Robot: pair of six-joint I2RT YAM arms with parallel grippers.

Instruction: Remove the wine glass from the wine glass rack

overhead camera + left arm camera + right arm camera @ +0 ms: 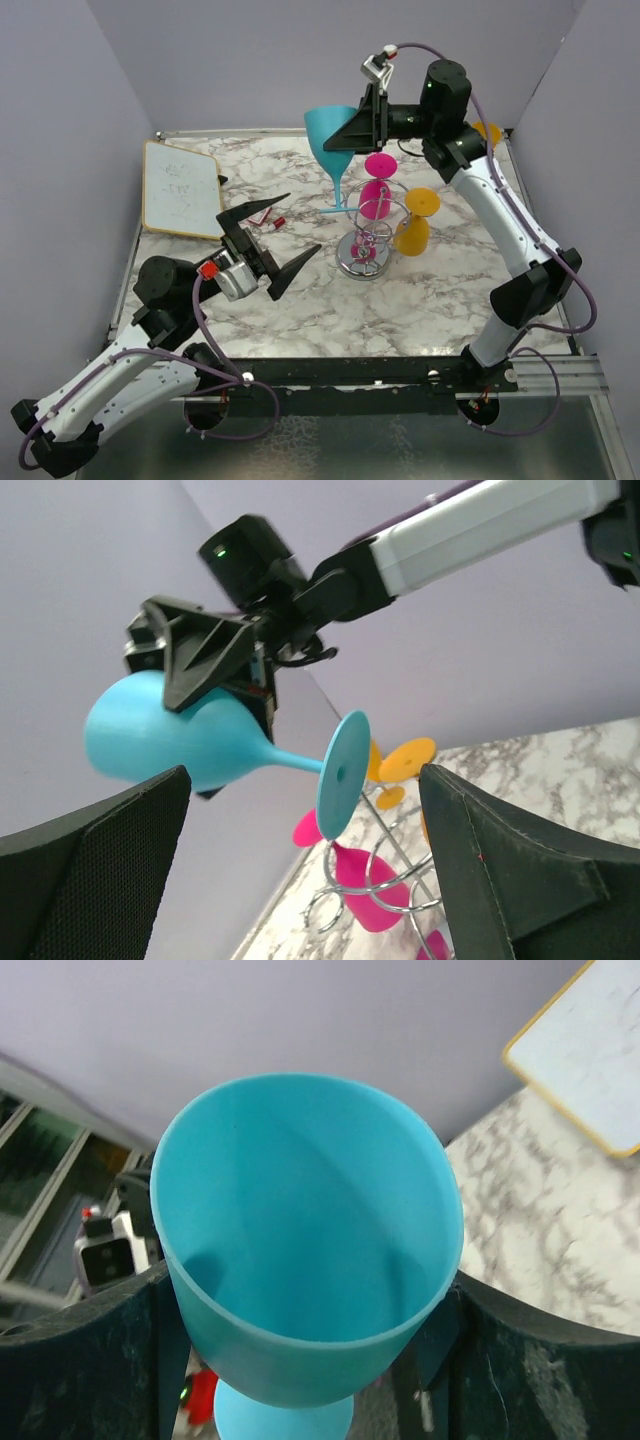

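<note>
Blue wine glass [318, 122] clenched in right end effector [350, 135]; left end effector [304, 222] gapes wide.

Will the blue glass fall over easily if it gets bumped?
Probably, once set down: the blue glass has a wide bowl on a thin stem and small foot, so it looks top-heavy. It looks like matte plastic, so it is likely light and not brittle.
</note>
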